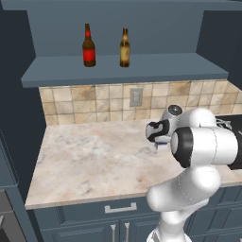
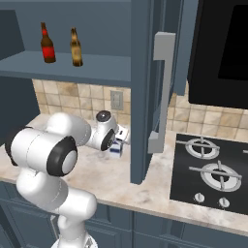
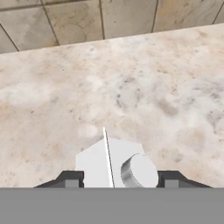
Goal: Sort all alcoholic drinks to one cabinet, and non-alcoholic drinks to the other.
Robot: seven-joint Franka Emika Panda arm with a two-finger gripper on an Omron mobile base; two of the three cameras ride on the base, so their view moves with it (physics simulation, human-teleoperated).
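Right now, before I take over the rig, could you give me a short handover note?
Gripper: low over the counter, fingers either side of a white carton with a grey cap; I cannot tell if it is gripped.
Things: the red-label beer bottle and the tan-label beer bottle stand upright, apart, on the open upper cabinet shelf. The carton stands on the counter near the tiled wall.
Done: both beers are together in one cabinet.
Left: lift the carton and put it in the other cabinet.
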